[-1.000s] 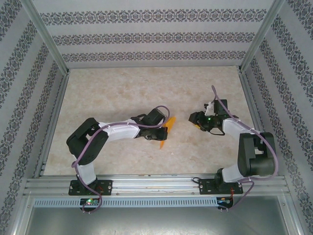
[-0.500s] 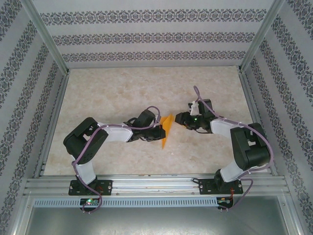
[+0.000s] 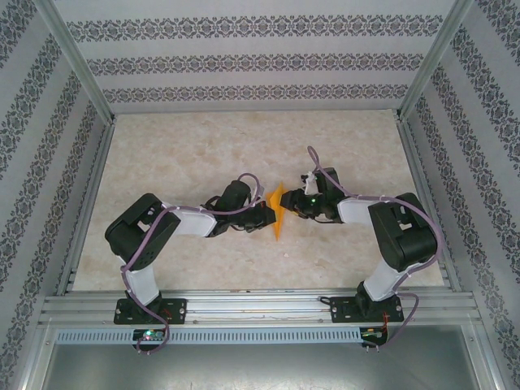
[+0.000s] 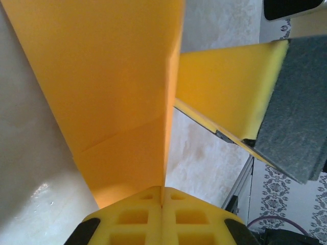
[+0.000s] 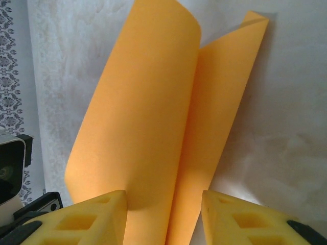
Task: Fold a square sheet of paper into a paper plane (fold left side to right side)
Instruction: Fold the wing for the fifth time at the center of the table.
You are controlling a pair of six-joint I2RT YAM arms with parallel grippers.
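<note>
Left tool (image 4: 162, 204) on paper (image 3: 279, 226), lengthwise near-far

We can read no text, label, brand, number or sign here. The folded orange paper (image 5: 153, 127) is plain on the faces we see, and the walls (image 3: 244, 63) carry bands of ornamental pattern, not letters.
</note>
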